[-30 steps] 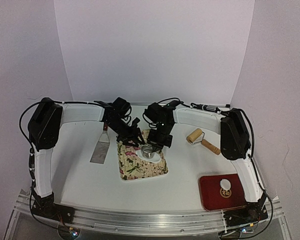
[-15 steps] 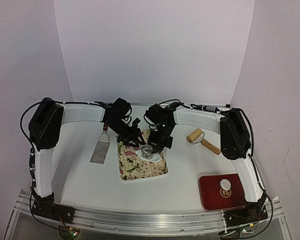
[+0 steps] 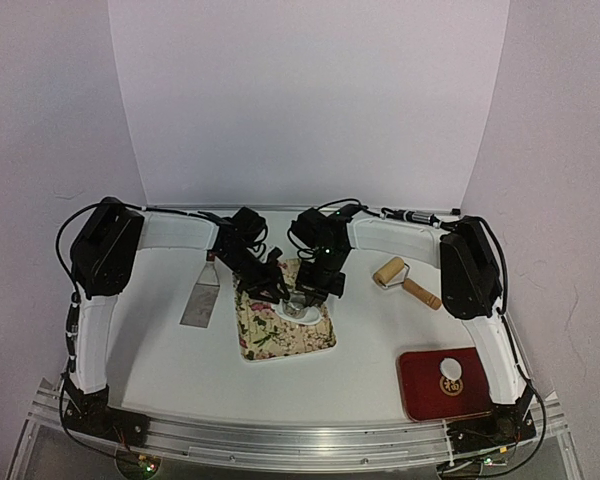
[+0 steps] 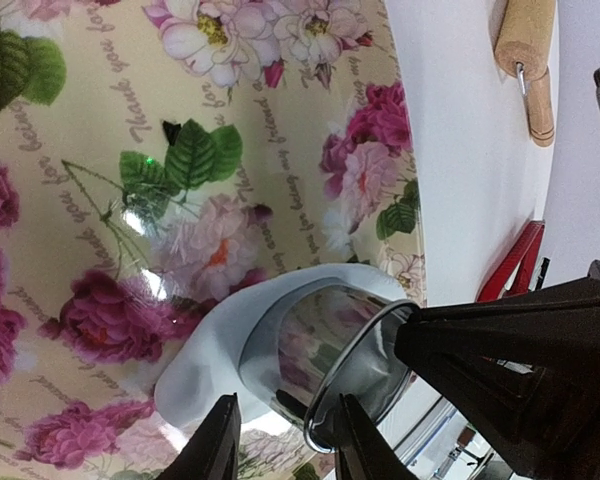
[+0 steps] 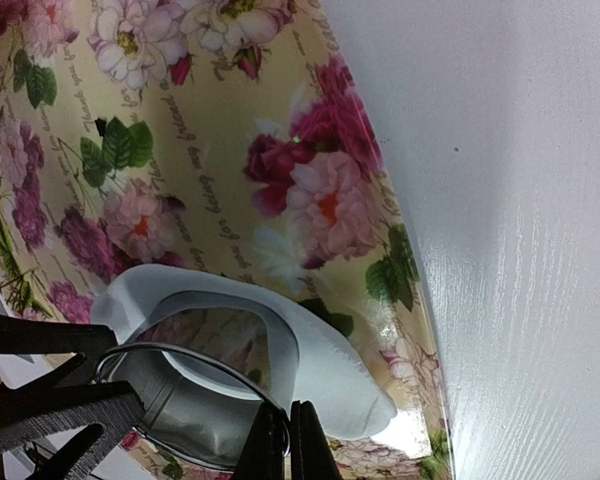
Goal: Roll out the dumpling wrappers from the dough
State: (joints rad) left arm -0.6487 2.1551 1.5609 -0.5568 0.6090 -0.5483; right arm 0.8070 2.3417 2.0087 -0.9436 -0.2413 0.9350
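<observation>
While on red plate (image 3: 420, 396), dumpling wrapper (image 3: 450, 367) far from right end effector (image 5: 287, 425)

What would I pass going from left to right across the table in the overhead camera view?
metal spatula → floral tray → wooden rolling pin

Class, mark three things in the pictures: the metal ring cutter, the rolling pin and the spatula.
metal ring cutter (image 4: 295, 345): left wrist view, shiny inner wall.
rolling pin (image 3: 389, 271): top view, wooden roller.
spatula (image 3: 199, 305): top view, metal blade.
</observation>
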